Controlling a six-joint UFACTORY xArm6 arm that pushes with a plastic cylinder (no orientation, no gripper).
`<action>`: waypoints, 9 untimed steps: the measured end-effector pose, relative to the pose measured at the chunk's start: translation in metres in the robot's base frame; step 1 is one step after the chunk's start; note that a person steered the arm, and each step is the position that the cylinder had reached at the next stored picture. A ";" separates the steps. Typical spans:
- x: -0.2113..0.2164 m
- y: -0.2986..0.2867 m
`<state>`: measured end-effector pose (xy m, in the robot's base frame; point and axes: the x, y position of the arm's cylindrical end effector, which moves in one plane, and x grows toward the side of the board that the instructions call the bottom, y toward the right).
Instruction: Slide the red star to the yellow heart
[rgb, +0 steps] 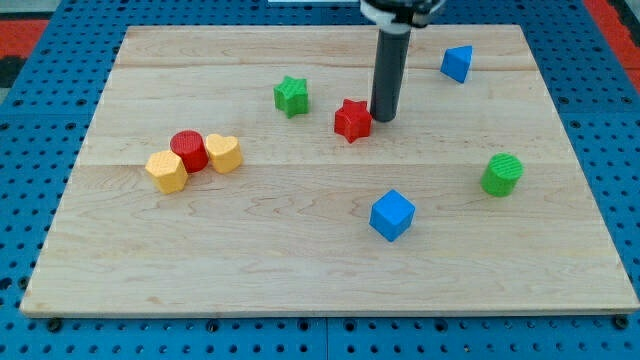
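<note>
Nearest the view's bottom edge, a blue cube (391, 215) sits on the wooden board (300, 270), at about five o'clock from the board's centre. Further up and out toward three o'clock stands a green cylinder (502, 174), well apart from the cube.

Over at nine o'clock lies a tight cluster of three. A yellow hexagonal block (167, 171) is lowest, with a red cylinder (189, 151) touching it at its one o'clock, and the yellow heart (223, 153) pressed against the cylinder's three o'clock side.

The red star (352, 120) rests a little above the board's centre — well apart from the yellow heart, which lies off toward its eight o'clock. My tip (382, 119) stands just beside the star at its three o'clock; whether it actually touches the star or leaves a sliver of gap cannot be told. I carry no jaws: my end is a plain dark rod, holding nothing, its end down on the wood.

A green star (291, 96) lies at about ten o'clock from the red star, near but not touching. Farthest back — at one o'clock from my tip, near the board's top edge — sits a second blue block (457, 63), its exact shape hard to make out.
</note>
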<state>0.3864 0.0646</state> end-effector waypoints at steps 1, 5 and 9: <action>0.038 -0.032; 0.028 -0.088; 0.036 -0.010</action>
<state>0.4224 0.0549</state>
